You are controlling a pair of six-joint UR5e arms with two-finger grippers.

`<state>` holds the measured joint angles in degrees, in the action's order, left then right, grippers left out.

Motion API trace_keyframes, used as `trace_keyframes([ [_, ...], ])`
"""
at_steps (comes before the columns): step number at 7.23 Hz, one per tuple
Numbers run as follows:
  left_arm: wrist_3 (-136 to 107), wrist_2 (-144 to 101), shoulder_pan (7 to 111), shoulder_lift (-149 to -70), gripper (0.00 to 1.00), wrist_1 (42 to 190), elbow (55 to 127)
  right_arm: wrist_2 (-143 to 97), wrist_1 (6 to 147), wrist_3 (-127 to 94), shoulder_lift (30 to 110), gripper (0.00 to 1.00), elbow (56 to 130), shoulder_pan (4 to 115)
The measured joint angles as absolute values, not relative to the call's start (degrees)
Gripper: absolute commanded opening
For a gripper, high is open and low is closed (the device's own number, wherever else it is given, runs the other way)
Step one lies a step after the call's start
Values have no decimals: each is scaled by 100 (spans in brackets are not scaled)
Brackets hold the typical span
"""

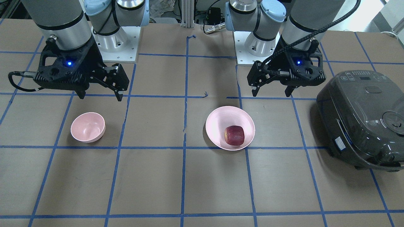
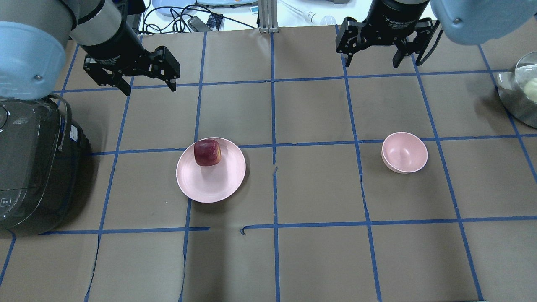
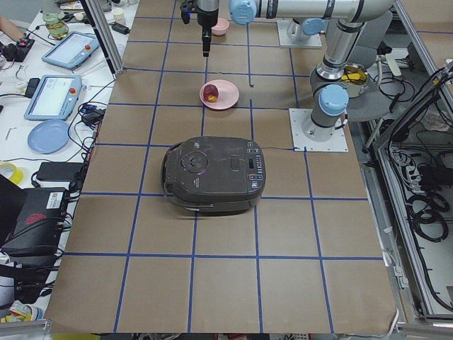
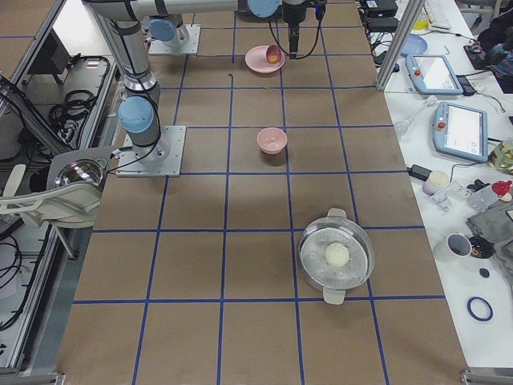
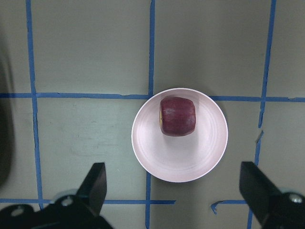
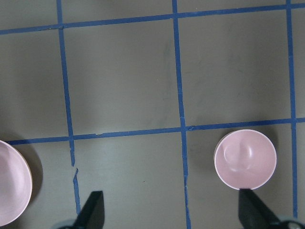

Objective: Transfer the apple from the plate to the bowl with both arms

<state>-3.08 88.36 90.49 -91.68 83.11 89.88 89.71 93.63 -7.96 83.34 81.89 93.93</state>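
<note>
The dark red apple (image 1: 234, 135) lies on the wide pink plate (image 1: 214, 126), toward its far-from-robot rim; both also show in the overhead view, apple (image 2: 207, 152) and plate (image 2: 214, 186). The small deep pink bowl (image 1: 87, 127) stands empty, also seen from overhead (image 2: 404, 152). My left gripper (image 1: 270, 94) is open and empty, hovering high over the plate, as the left wrist view shows the apple (image 5: 177, 116) between its fingers (image 5: 95, 186). My right gripper (image 1: 101, 97) is open and empty, high near the bowl (image 6: 245, 159).
A dark grey rice cooker (image 1: 363, 119) stands on the table beside the plate on my left side. A steel pot (image 2: 522, 92) with a glass lid stands at my far right. Blue tape lines grid the brown table (image 2: 314, 251).
</note>
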Motion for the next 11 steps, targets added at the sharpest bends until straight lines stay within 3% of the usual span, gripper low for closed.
trace_keyframes([
  [4,-311,8830,9037,-9175,100,8288,8991,8980,9362,-750,8321,100,8187,9293],
  [6,-320,8819,9032,-9193,100,8241,8986,8961,9315,-79,8304,100,8266,8699],
  [9,-315,8810,9014,-9202,100,8205,8997,8916,10298,1299,8173,99,9383,7362],
  [11,-361,8803,9025,-9216,100,8197,9061,8927,11307,1663,8016,94,10414,7081],
])
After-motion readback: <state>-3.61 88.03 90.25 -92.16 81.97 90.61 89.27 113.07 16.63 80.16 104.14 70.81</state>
